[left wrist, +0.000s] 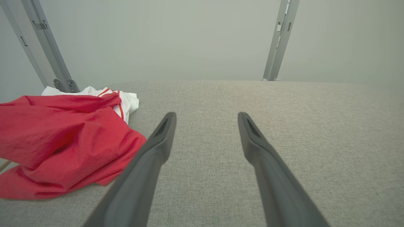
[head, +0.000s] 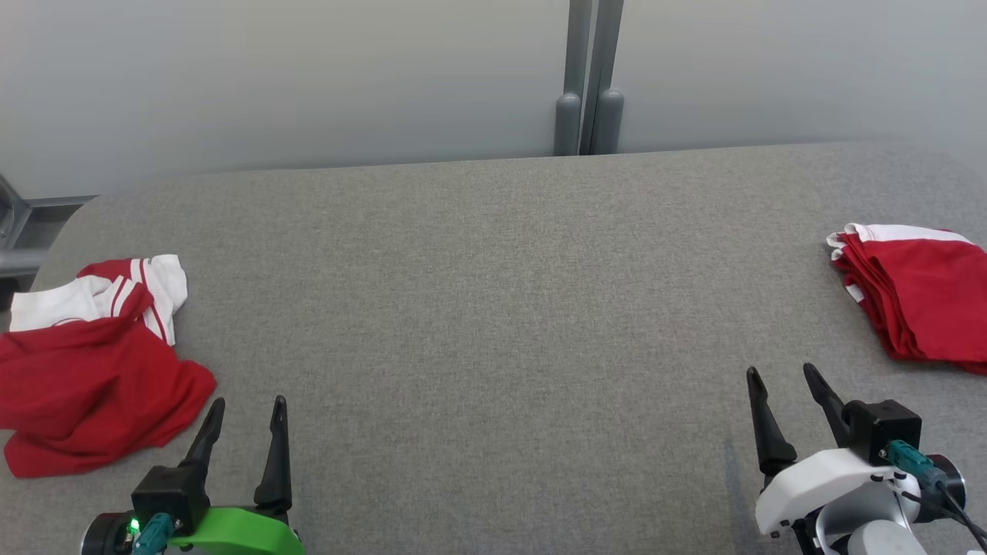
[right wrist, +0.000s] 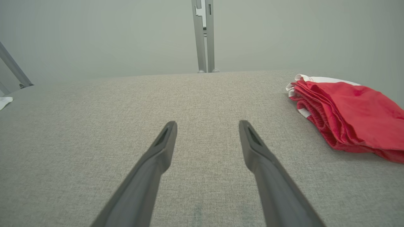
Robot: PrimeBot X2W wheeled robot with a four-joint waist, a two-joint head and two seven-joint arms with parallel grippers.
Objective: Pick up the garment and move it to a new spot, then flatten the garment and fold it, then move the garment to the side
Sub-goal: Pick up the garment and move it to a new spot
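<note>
A crumpled red and white garment (head: 85, 370) lies at the left edge of the grey table (head: 493, 308); the left wrist view has this garment (left wrist: 63, 142) just left of the fingers. My left gripper (head: 247, 412) stands open and empty beside it, near the front edge; seen from its own wrist, the left gripper (left wrist: 206, 118) holds nothing. At the lower right, my right gripper (head: 779, 378) is open and empty above bare cloth, as the right gripper (right wrist: 207, 126) also appears from its wrist.
A folded stack of red and white garments (head: 917, 297) sits at the table's right edge, also seen as the stack (right wrist: 347, 113) from the right wrist. A grey post (head: 587, 77) rises behind the far edge against a pale wall. A metal frame (head: 15, 231) stands at far left.
</note>
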